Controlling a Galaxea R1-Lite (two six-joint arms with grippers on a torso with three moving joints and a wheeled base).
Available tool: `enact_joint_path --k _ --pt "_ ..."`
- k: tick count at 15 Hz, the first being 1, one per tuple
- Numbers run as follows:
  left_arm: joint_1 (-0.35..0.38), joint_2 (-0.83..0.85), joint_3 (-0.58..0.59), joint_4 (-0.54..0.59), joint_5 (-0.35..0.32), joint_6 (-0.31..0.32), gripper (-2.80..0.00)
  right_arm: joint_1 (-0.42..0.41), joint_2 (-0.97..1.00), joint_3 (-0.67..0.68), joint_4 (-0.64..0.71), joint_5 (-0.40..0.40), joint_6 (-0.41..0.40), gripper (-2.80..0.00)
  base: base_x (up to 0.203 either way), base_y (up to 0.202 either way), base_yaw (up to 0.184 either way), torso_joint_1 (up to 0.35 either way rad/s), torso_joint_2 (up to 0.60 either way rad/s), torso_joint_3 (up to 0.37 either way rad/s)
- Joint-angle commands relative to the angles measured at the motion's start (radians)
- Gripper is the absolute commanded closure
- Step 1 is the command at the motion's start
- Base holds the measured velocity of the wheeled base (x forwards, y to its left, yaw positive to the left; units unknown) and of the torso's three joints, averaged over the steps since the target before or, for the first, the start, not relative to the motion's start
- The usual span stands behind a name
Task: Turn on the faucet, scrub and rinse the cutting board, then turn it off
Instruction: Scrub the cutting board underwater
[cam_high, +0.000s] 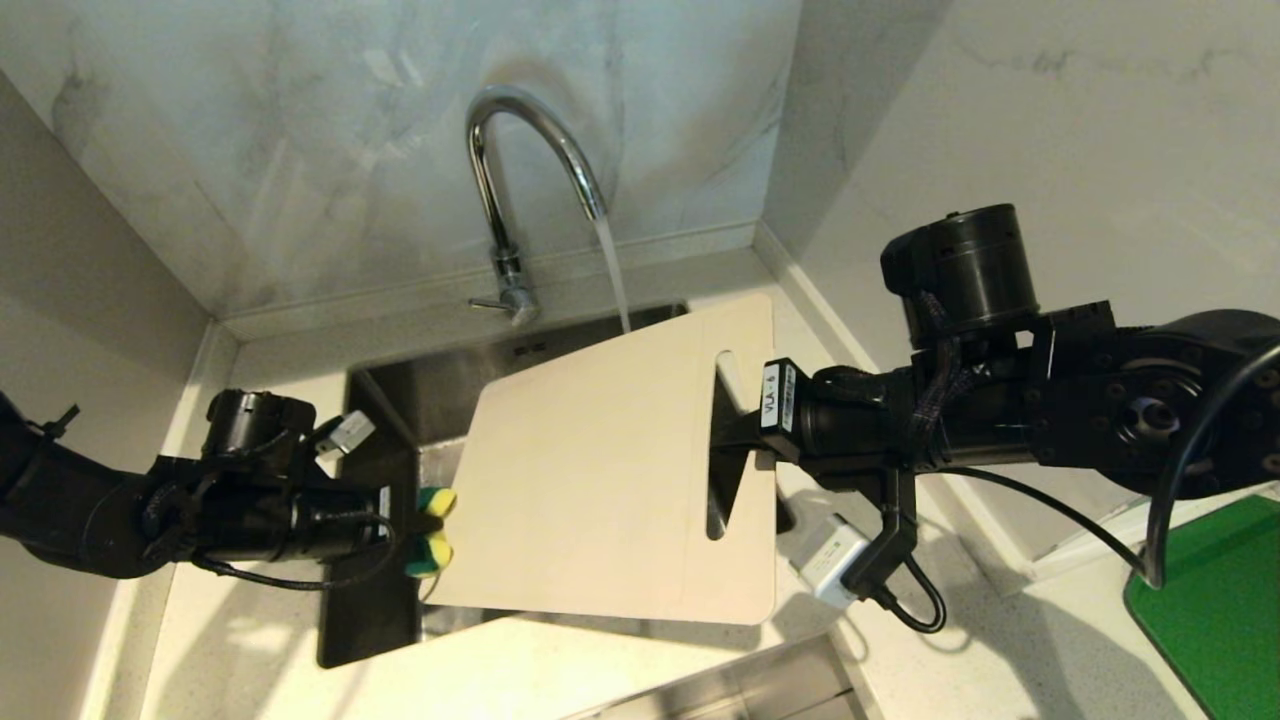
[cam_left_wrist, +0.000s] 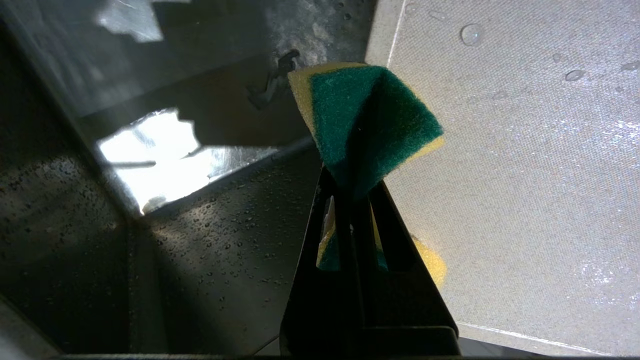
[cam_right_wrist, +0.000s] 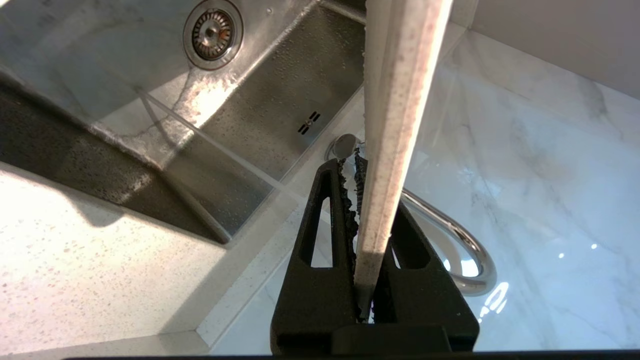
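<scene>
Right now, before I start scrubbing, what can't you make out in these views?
- Sink drain: head view, hidden under the thin beige cutting board.
- Where the stream from the chrome gooseneck faucet lands: head view, behind the board's edge.
- Yellow-and-green sponge touching the board: undecidable.

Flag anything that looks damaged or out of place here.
One thing: in the right wrist view, the right gripper has a ragged, crumbling pad on one finger where it clamps the cutting board. Otherwise nothing stands out.
</scene>
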Motion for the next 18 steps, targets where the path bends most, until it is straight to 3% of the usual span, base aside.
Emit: enact_joint_path --k 1,5,7,11,15,18 --pt "0.009 -0.011 -0.002 -0.003 -0.003 0.001 0.00 0.000 0.004 -0.001 0.001 0.001 -0.014 0.00 0.000 0.000 0.000 0.000 0.00 0.000" --pt "-0.066 -0.081 -0.031 0.001 0.008 -0.013 0.00 0.000 0.001 0.001 0.000 0.001 -0.014 0.00 0.000 0.000 0.000 0.000 0.00 0.000" --pt "-0.141 -0.132 -0.045 0.022 0.020 -0.055 0.00 0.000 0.001 0.001 0.000 0.001 -0.014 0.00 0.000 0.000 0.000 0.000 0.00 0.000" --pt "-0.347 -0.225 -0.116 0.151 0.031 -0.172 0.00 0.000 0.000 0.002 0.001 0.001 -0.014 0.00 0.000 0.000 0.000 0.000 0.00 0.000" --pt "-0.559 -0.267 -0.229 0.253 0.118 -0.271 0.00 -0.001 0.000 0.003 0.000 0.001 -0.014 0.00 0.000 0.000 0.000 0.000 0.00 0.000" --pt "-0.588 -0.257 -0.252 0.274 0.160 -0.292 0.00 -0.001 -0.003 0.002 0.000 0.001 -0.013 0.00 0.000 0.000 0.000 0.000 0.00 0.000"
